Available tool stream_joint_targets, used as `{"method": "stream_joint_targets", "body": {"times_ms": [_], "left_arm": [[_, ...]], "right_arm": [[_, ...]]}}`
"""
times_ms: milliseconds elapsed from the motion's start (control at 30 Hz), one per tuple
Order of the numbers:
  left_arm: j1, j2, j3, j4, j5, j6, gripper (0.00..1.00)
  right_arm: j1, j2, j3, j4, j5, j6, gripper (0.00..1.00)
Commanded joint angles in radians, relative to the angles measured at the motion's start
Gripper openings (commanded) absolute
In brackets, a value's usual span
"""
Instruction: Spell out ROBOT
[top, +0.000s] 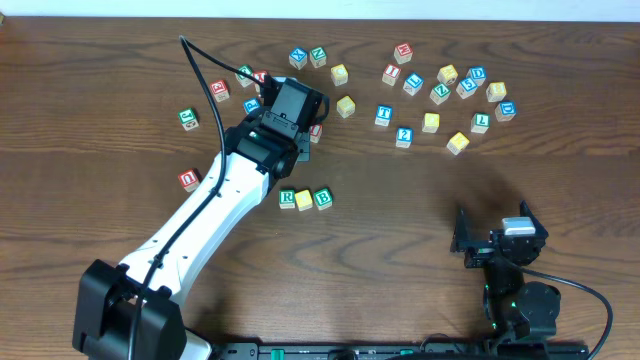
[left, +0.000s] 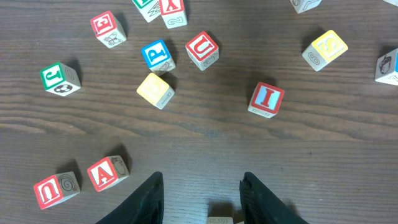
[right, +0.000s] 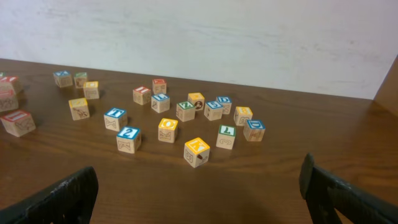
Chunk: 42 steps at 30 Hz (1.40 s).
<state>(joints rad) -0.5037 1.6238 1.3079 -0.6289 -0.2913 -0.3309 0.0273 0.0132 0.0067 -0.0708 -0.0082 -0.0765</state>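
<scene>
Dark wood-grain bench (top: 420, 220) fills every view, with a pale wall behind it in the right wrist picture. On it we count three cubes already in line near the middle of the overhead view: the R cube (top: 287, 198), a yellow-topped cube (top: 304, 199) serving as the first O, and the B cube (top: 322, 197), each touching or just beside its neighbour. By our reading that makes ROB done, with the second O and the T not yet placed. The T cube (top: 383, 114) sits among the scattered letters farther back, well apart from the row and just beside a blue 2 cube (top: 404, 135). Several yellow-topped spares lie about, and one spare yellow cube (top: 345, 105) is near the left arm's end. The left fingers (left: 146, 199) stand partway apart over the clutter. A sliver of pale wood (left: 221, 219) shows between them at the bottom edge, but we cannot tell whether they grip it. The right fingers (right: 62, 199) are spread as wide as they go and carry nothing, parked at the near right of the bench.
</scene>
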Motion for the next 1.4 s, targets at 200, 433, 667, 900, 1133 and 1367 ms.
{"method": "stream_joint_targets", "body": {"times_ms": [200,433,667,900,1133,1367], "left_arm": [[0.005,-0.043,0.020,0.004,-0.012,0.032,0.39],[0.079,-0.068,-0.015,0.039,0.144,0.091,0.39],[0.187,-0.111,-0.086,0.069,0.263,0.106,0.39],[0.196,-0.150,-0.123,0.051,0.262,0.148,0.39],[0.196,-0.148,-0.126,0.057,0.257,0.148,0.38],[0.196,-0.148,-0.126,0.054,0.256,0.148,0.39]], "right_arm": [[-0.007,0.000,-0.001,0.009,-0.006,0.012,0.99],[-0.007,0.000,-0.001,0.090,-0.045,0.012,0.99],[-0.007,0.000,-0.001,0.151,-0.160,0.023,0.99],[-0.007,0.005,0.088,0.065,-0.129,0.054,0.99],[-0.007,0.212,0.379,-0.123,-0.028,-0.039,0.99],[-0.007,0.655,0.729,-0.195,-0.028,-0.026,0.99]]}}
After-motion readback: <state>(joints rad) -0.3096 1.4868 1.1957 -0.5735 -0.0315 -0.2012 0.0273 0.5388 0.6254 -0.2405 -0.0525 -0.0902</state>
